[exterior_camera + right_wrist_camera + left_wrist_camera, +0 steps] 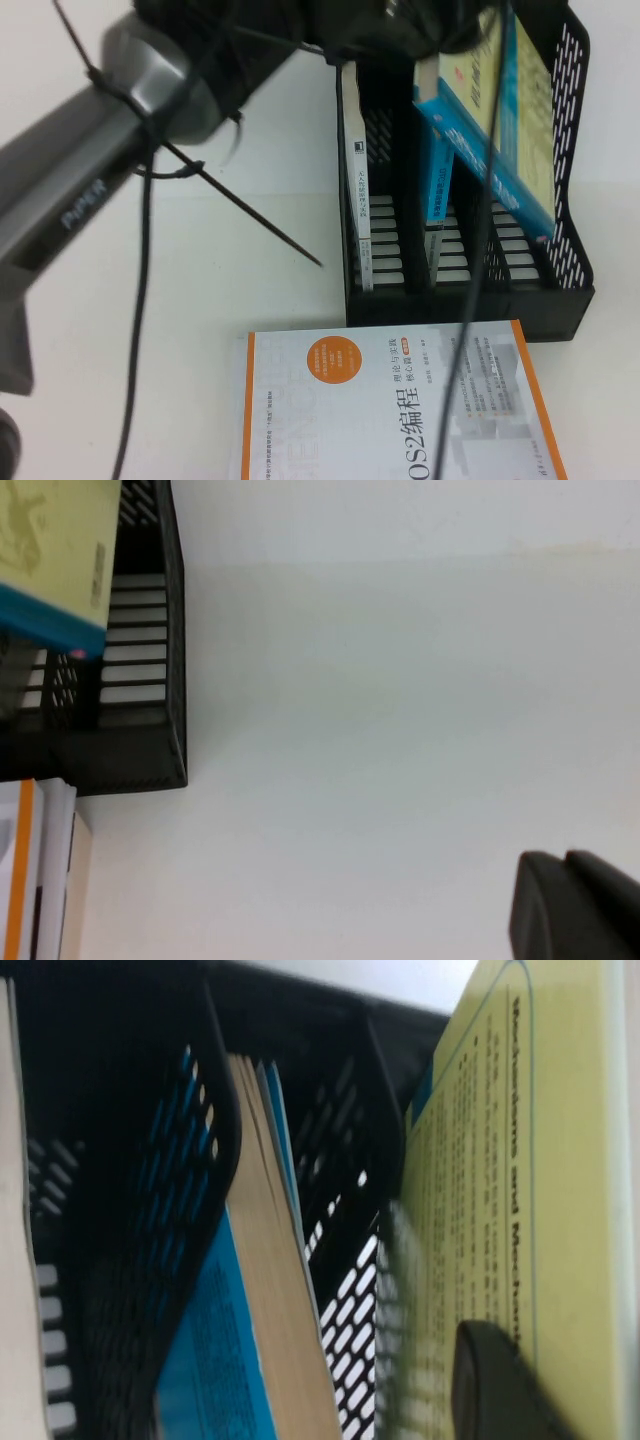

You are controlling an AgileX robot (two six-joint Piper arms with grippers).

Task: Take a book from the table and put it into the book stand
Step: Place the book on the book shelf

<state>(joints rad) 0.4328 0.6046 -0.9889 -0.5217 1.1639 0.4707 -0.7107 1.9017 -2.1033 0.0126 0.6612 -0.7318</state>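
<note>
The left gripper (pixel 500 1380) is pinching the book (pixel 500 110), tilted over the book stand's (pixel 575 290) rightmost slot. Next: straighten, lower, release. The right gripper (pixel 575 905) is hovering over the table (pixel 400 730); finger state undeterminable.

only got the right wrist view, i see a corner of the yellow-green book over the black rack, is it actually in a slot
Observer: The high view shows the book in the rightmost compartment of the book stand, tilted rather than upright.
Operator: my right hand is just over bare table beside the rack, so what's holding it
Observer: The left hand. Its wrist view shows it pressed against the book's yellow cover, up near the top.
Operator: anything in the other slots
Observer: Yes, a smaller blue-spined book stands in the middle compartment.
</note>
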